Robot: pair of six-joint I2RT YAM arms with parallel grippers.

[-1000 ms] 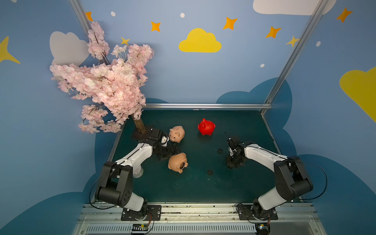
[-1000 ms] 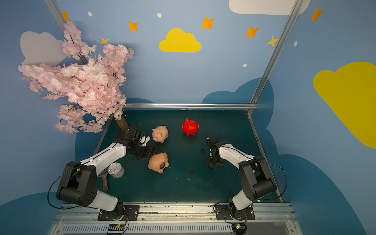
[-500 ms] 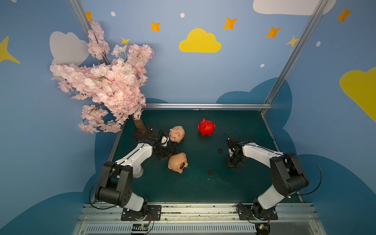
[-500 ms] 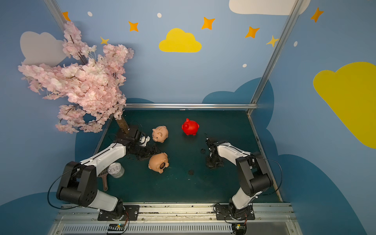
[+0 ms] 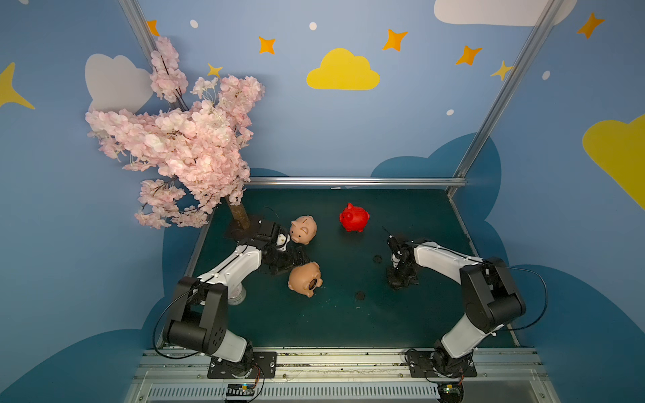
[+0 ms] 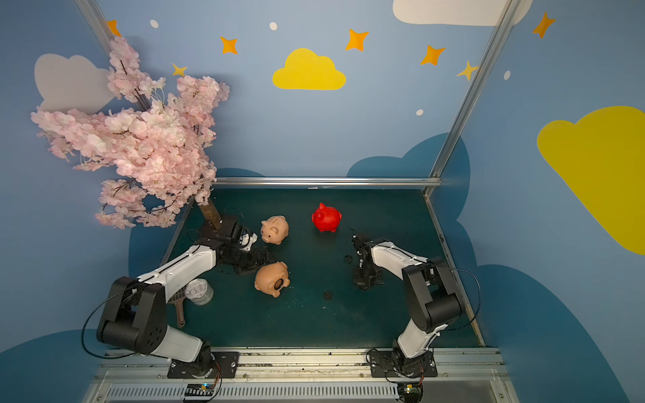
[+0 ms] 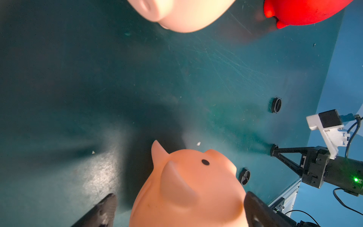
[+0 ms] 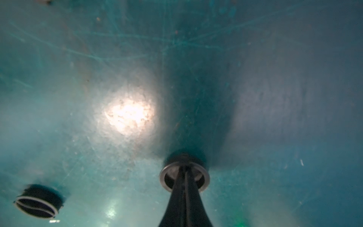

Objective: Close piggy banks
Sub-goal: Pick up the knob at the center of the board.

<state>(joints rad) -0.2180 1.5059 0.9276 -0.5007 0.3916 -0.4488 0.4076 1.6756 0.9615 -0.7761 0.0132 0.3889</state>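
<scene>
Three piggy banks show in both top views. A peach one and a red one stand upright toward the back. Another peach one lies on its side, its dark round belly hole facing up and forward. My left gripper is open, a finger on either side of this lying pig. My right gripper is shut, its tips inside the ring of a dark plug on the table. In a top view this gripper points down at the right.
Two more dark plugs lie between the lying pig and my right gripper. A pink blossom tree stands on its trunk at the back left corner. A clear cup and a brown handled tool sit under my left arm.
My right gripper has closed the last bit on the plug, and its arm's elbow has shifted slightly. The left arm and the pigs have not moved.
</scene>
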